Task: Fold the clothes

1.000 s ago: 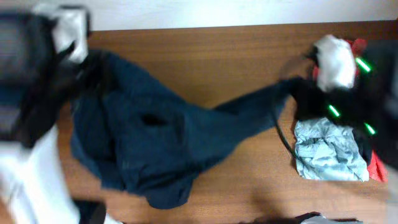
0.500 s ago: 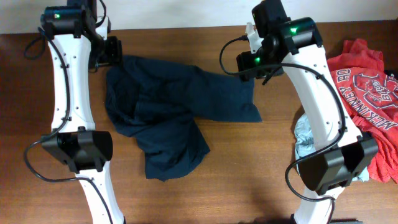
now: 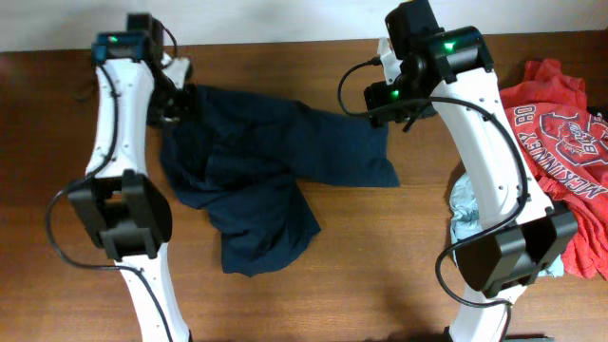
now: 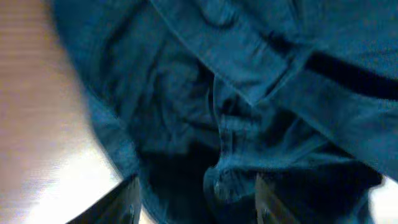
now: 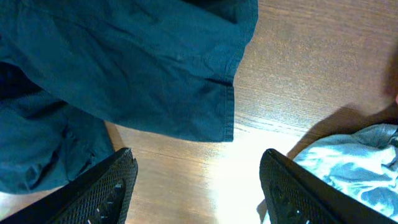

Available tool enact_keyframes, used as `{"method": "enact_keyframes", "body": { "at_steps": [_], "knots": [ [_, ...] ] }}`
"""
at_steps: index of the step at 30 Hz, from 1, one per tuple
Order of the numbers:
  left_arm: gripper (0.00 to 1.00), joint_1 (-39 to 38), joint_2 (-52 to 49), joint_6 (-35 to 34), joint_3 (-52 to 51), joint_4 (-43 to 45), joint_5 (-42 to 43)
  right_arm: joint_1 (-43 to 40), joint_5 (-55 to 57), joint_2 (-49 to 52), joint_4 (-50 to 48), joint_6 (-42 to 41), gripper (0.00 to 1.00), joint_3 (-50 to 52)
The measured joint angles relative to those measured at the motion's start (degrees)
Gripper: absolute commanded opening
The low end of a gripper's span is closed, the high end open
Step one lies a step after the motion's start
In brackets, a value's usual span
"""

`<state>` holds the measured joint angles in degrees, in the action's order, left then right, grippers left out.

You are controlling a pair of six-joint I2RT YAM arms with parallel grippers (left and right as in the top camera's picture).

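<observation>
A large, soft, dark navy-blue fabric garment (image 3: 275, 161) with two wide legs lay spread on the brown wooden table (image 3: 380, 266) between the two white arms. One leg stretched flat toward the right, its hemmed edge ending just short of the right arm. The other leg lay rumpled and hung down toward the near side of the table. The upper left part of the garment was bunched in folds under the left arm's wrist.

The left gripper (image 4: 196, 193) hovered over that bunched part. Its two fingers stood apart with creased cloth beneath and between them, and they clamped nothing that could be seen. Whether the fingertips touched the fabric could not be told.

The right gripper (image 5: 196, 168) was likewise unclenched and empty. It hung over bare wood just past the garment's right hem, one finger over the cloth's edge and the other over the table.

To the right of the garment, partly under the right arm, lay a crumpled pale grey-blue cloth (image 3: 465, 211) — apart from the navy hem, with bare wood between them. Farther right, at the table's edge, sat a red T-shirt with a white printed emblem (image 3: 556, 104), well away from the navy garment.
</observation>
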<state>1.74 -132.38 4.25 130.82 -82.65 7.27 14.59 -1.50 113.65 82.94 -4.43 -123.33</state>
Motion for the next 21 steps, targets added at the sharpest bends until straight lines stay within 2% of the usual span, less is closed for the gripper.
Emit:
{"method": "enact_keyframes", "body": {
  "at_steps": [6, 18, 20, 21],
  "knots": [
    [0.59, -2.03, -2.27, 4.79, -12.24, 14.32, 1.16, 0.00, 0.07, 0.00, 0.52, 0.63, 0.67, 0.00],
    [0.57, -5.92, -2.27, 8.07, -13.16, 19.26, 1.99, 0.00, 0.15, 0.00, 0.87, 0.85, 0.67, 0.00],
    [0.52, -5.97, -2.27, 8.22, -13.20, 20.57, 1.99, 0.00, 0.15, 0.00, 0.87, 0.81, 0.67, 0.00],
    [0.44, -5.97, -2.27, 8.33, -13.20, 21.29, 2.01, 0.00, 0.17, 0.00, 0.87, 0.87, 0.67, 0.00]
  ]
}}
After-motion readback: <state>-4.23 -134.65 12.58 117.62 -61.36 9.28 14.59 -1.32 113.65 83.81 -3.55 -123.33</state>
